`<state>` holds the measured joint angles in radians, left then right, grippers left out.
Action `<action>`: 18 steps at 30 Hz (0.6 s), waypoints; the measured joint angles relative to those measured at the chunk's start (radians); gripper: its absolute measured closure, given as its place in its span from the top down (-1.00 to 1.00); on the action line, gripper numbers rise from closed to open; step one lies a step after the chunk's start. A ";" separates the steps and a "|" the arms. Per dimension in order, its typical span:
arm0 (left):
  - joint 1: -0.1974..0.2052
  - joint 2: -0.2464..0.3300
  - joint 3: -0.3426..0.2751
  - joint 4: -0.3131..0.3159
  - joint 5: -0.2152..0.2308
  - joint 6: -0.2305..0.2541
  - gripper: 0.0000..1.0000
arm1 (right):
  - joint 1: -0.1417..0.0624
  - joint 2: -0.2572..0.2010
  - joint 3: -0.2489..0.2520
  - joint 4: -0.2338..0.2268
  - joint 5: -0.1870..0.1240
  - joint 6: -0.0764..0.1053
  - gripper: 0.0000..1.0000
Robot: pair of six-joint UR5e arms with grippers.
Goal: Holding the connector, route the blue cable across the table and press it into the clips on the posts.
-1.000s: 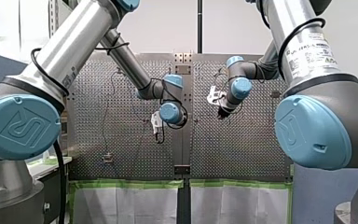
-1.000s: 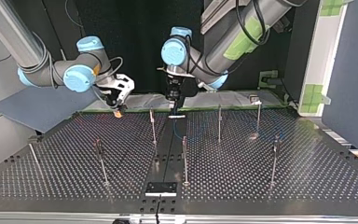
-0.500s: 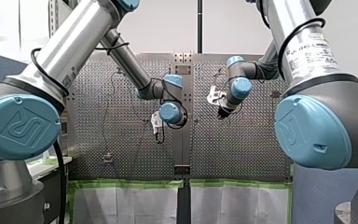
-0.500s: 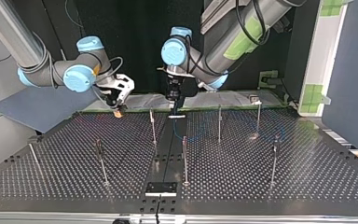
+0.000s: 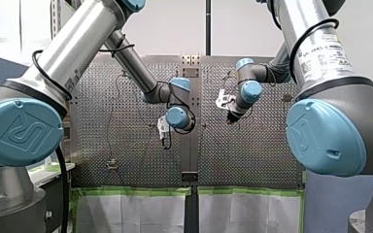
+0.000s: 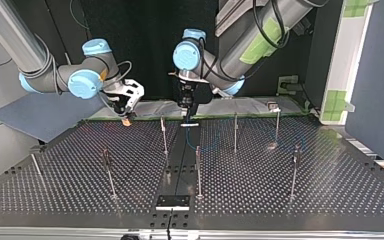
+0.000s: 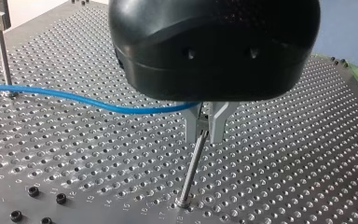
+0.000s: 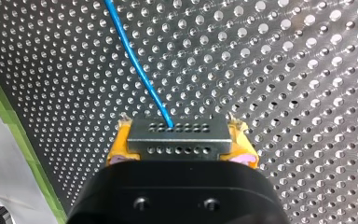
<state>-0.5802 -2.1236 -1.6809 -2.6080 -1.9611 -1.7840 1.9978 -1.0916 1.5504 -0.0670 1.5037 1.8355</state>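
Nothing has moved in the last 1 second. Both arms and the cable sit exactly as they did, so this reads as a hold, not a travel.

I work outward from the top view's camera and place everything off the post point(image 7: 193, 170) near my left hand. The other posts point(image 6: 198, 172) stand nearer the camera than it or about as far back, and well apart from it, and I see no cable in their tops. Next, the cable point(image 7: 74, 97), blue, lies slack on the desk point(image 7: 284, 163). It curves away from the post and passes the foot of a neighbouring post point(image 7: 2, 51). Then comes the post itself, near the desk's far edge.

My left hand point(image 7: 208, 133) is off to the side of it, short of its top, with the metal fingers point(image 7: 195, 126) drawn close together. As far as I can judge, it is clenched on the cable in the air, clear of the post. The fingers hide the clip, so I cannot tell whether the cable is seated.

To the top view's left of the post, well apart and above the desk, is my right hand point(image 6: 126, 119). It is clenched on the connector point(image 8: 177, 135), with a yellow pad point(image 8: 121, 150) on either side. The cable leaves the connector's front.

The stillness probably means the press into this 1st clip has not begun. The routing looks to be at an early stage, with the remaining posts to come.
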 joint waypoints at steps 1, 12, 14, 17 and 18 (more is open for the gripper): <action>0.000 0.000 0.000 0.000 0.000 0.000 -0.67 | 0.000 0.000 0.000 0.000 0.000 0.000 -1.00; -0.001 0.000 0.000 -0.002 0.000 0.000 -0.67 | 0.000 0.000 0.000 0.000 0.000 0.000 -1.00; -0.005 -0.004 0.003 -0.008 0.000 0.002 -0.67 | 0.001 0.001 0.000 0.001 0.000 -0.001 -1.00; -0.012 -0.017 0.006 -0.015 0.000 0.004 -0.67 | 0.006 0.014 -0.001 0.014 0.002 -0.011 -1.00; -0.013 -0.021 0.007 -0.016 0.000 0.004 -0.67 | 0.007 0.020 -0.001 0.019 0.002 -0.013 -1.00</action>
<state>-0.5936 -2.1446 -1.6741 -2.6244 -1.9610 -1.7799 2.0046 -1.0716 1.5493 -0.0484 1.5060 1.8222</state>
